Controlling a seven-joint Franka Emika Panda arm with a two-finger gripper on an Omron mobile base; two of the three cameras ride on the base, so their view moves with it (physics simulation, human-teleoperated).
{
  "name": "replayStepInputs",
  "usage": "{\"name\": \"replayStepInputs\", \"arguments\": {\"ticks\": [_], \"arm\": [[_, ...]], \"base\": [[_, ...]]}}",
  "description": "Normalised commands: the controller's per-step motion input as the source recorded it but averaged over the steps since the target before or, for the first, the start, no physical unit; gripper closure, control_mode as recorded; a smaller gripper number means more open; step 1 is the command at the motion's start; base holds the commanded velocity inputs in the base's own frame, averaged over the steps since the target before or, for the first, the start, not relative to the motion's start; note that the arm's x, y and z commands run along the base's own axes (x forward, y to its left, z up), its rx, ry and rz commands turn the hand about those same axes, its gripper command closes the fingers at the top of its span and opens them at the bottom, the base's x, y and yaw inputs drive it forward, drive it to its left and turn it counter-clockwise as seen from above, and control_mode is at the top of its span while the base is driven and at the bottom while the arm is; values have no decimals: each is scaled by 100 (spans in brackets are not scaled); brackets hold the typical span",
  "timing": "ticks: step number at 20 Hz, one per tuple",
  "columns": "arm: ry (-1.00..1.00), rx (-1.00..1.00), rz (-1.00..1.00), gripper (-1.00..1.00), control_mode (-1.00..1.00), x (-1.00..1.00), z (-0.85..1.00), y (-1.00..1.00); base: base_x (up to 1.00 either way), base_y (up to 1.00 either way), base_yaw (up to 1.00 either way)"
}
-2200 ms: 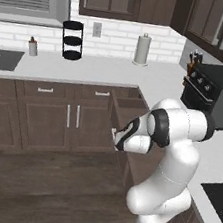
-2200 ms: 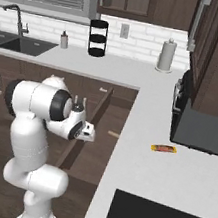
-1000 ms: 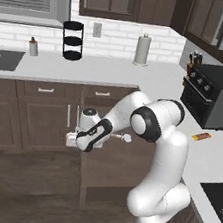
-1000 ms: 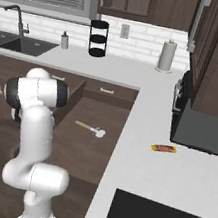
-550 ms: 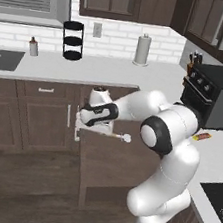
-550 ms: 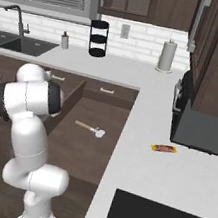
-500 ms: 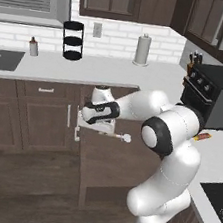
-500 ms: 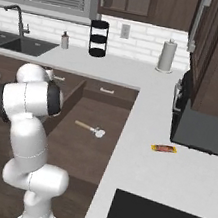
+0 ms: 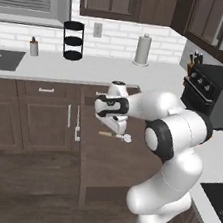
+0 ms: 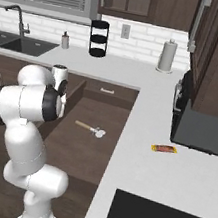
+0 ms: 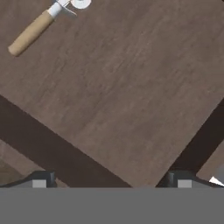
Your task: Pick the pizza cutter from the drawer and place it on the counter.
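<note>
A pale grey-white counter (image 9: 89, 70) is seen running over dark-brown cabinets below a white brick wall. At its left part a black tiered rack (image 9: 73, 40) is set, with a paper towel roll (image 9: 143, 49) further right. The drawer (image 10: 81, 147) is pulled fully out, and the pizza cutter (image 10: 91, 128) lies flat on its floor. The gripper (image 11: 111, 179) is held above the drawer's near corner, fingers spread wide, nothing pinched. An orange-red bar (image 10: 164, 149) lies on the counter to the right.
</note>
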Motion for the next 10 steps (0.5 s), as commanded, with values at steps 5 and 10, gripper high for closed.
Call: {"name": "replayStepInputs", "arguments": {"ticks": [5,10], "arm": [[14,0,-99,-100,-100,0,2,0],[6,-1,-99,-100,-100,0,1,0]], "base": [[0,0,0],[0,0,0]]}}
